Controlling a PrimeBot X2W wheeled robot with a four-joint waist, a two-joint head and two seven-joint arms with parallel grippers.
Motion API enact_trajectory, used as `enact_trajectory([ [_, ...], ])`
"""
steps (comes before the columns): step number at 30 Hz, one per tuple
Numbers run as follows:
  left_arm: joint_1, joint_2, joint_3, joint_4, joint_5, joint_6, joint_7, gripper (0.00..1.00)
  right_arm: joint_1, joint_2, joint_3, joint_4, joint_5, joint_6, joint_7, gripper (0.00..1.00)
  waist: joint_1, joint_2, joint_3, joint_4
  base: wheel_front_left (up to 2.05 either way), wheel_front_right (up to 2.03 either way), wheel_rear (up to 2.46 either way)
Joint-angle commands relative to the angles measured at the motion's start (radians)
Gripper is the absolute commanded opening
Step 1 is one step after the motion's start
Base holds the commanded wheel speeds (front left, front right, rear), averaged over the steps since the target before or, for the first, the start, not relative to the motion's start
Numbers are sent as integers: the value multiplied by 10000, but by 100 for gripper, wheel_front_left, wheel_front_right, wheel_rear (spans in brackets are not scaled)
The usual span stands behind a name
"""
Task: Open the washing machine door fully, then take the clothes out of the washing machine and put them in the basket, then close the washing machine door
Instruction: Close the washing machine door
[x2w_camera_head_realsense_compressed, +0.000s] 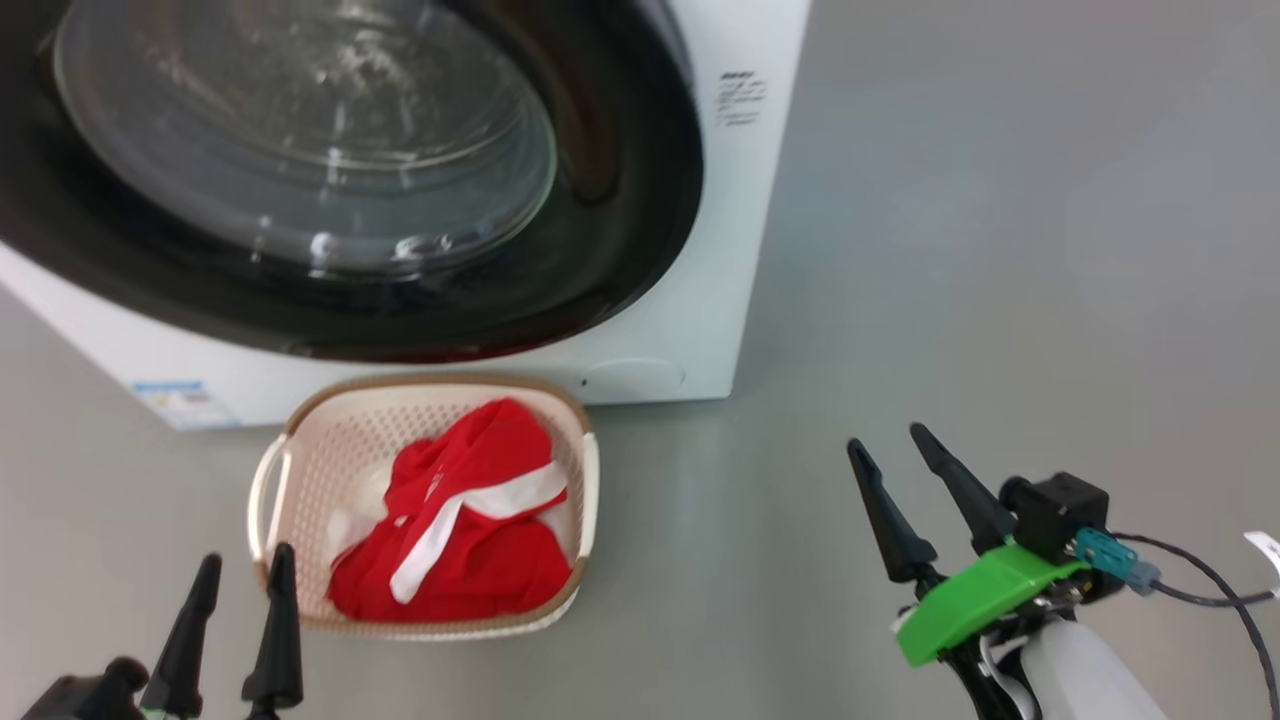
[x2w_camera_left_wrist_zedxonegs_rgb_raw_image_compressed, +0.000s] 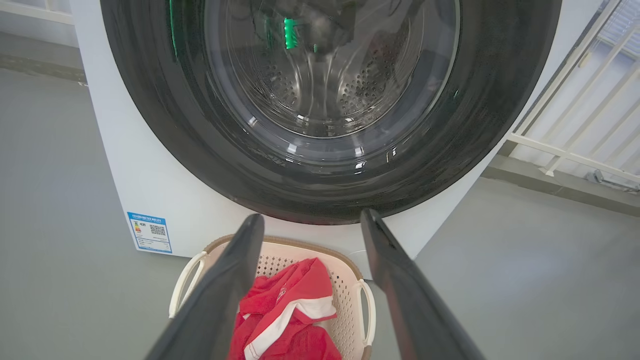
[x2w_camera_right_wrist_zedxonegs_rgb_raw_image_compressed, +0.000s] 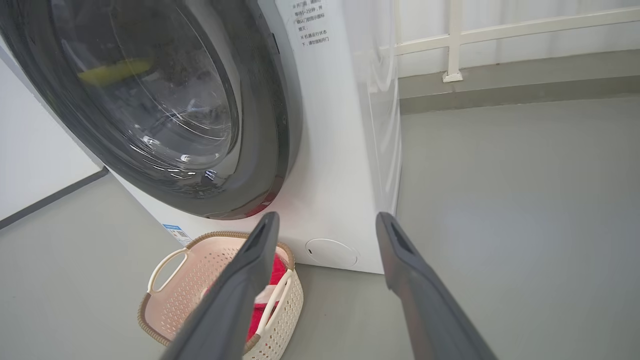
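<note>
Left tool (x2w_camera_head_realsense_compressed: 247, 555) spread wide, empty, right tool (x2w_camera_head_realsense_compressed: 887, 438) spread wide, empty

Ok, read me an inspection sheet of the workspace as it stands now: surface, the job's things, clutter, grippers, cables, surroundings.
Surface: smooth grey floor.
Job's things: the washing machine door looks shut against the washing machine. The clothes, red with a white stripe, lie in the basket, which stands on the floor in front of the machine.
Clutter: nothing seen.
Grippers: left gripper is open and empty at the basket's left side. Right gripper is open and empty, over the floor to the basket's right.
Cables: dark cable loops from the right wrist.
Surroundings: white railing behind the machine.
</note>
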Motion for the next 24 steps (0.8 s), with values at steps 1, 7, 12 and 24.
enact_trajectory([
  [1, 9, 241, 413, -140, 154, -31, -82, 100, 170, -11, 115, -288, 67, -23, -46, 100, 0, 0, -519, -482, 0, 0, 0],
  [7, 352, 152, 535, 0, 262, -31, -82, 100, 647, -235, 15, -408, 142, -23, -46, 100, 0, 0, -1049, -765, 0, 0, 0],
  [12, 633, 77, 664, -3, 373, -31, -82, 100, 1077, -469, -53, -520, 224, -23, -46, 100, 0, 0, -1453, -897, 0, 0, 0],
  [24, 981, -38, 847, -52, 686, -31, -82, 100, 1707, -731, -274, -907, 280, -23, -46, 100, 0, 0, -1814, -1145, 0, 0, 0],
])
